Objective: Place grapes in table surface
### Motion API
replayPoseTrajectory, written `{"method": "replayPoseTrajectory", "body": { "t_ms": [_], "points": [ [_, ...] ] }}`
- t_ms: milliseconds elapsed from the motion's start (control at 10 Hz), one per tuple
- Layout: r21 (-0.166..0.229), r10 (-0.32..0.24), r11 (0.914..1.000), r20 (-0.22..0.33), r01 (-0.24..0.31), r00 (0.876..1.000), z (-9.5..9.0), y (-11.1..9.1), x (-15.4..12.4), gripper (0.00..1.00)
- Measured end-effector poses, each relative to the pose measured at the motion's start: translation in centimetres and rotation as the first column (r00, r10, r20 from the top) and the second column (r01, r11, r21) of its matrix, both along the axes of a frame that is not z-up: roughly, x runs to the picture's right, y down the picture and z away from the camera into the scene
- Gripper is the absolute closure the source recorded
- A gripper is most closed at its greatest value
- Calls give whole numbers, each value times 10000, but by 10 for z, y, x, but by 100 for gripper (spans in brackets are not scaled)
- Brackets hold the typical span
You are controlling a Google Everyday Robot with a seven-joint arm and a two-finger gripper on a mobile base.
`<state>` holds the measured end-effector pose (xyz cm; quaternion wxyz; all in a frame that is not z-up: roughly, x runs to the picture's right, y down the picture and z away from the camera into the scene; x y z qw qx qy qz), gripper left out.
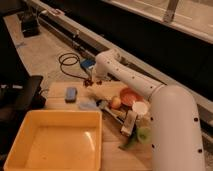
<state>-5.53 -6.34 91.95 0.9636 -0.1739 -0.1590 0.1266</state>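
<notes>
closest to me sits a big yellow plastic tray [55, 142], square-sided and shallow, covering the near left part of the light-brown wooden desk [112, 150]. to its right the thick white arm [172, 130] rises in front of everything, hiding the desk's right side. just beyond the tray's far right corner there is a huddle of small things: something green [142, 135], a pale upright packet [130, 122], a white cup [140, 107], a rounded yellow-red fruit [116, 102] and, just behind it, a flat orange bowl [129, 95]. further left, on bare planks, lies a small blue block [71, 93], with a pale bluish smudge [89, 104] of something nearer the tray that i can't make out.

at the desk's far edge the arm bends down to its hand [91, 80], which hangs above that edge, right of the blue block. the dark reddish-purple fingers [89, 82] are right at the hand's tip, up off the planks; whether they are clamped on anything i cannot tell. past the desk, a black cable [67, 62] loops on the pale floor beside a long rail.
</notes>
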Motion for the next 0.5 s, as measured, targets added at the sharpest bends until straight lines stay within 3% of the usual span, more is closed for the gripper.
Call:
{"method": "replayPoseTrajectory", "body": {
  "t_ms": [300,500],
  "points": [
    [-551,238,9981,-380,-259,9990,24,18,11,36],
    [-821,294,9961,-527,-337,9982,33,27,13,34]
  ]
}}
